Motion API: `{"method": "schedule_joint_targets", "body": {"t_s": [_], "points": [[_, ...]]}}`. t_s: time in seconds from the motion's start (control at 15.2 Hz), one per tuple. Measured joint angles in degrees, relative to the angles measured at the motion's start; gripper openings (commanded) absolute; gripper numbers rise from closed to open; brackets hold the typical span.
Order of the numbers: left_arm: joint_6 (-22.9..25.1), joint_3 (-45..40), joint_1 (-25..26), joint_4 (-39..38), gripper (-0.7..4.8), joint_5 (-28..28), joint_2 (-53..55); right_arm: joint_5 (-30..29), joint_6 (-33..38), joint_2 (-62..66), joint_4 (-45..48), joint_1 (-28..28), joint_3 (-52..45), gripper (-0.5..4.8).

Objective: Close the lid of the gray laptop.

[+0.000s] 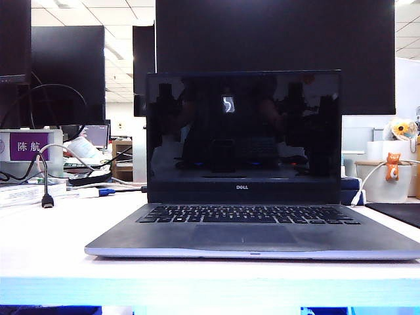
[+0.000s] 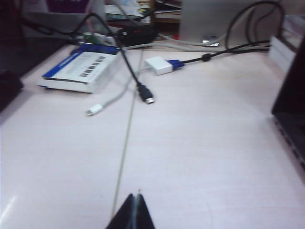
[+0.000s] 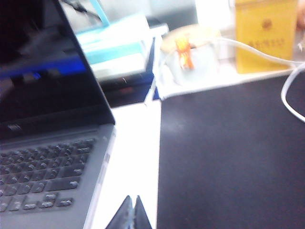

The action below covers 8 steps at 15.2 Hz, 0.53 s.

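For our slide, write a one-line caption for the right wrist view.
Right gripper, shut, hovers over the table beside the open gray laptop, its lid up, a black mat alongside.

Glossy black lid (image 1: 243,131), matt gray laptop (image 1: 252,235).

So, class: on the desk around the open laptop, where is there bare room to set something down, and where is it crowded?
Free: the white desk between the laptop and the blue-and-white box, where the left gripper hovers with jaws together; the black mat beside the right gripper, jaws likewise together. Crowded: the back edge, with the cables and white adapter.
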Motion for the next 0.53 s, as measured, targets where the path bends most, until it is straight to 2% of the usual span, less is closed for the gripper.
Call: {"method": "schedule_joint_targets", "body": {"t_s": [0.4,0.53], "points": [[-0.28,0.0,0.0,0.0,-0.05,0.57,0.0,0.96,-0.68,0.0,0.07,0.0,0.0,-0.06],[-4.59,0.0,0.0,0.13,-0.05,0.7,0.02,0.96,0.11,0.0,0.44,0.0,0.0,-0.06]]}}
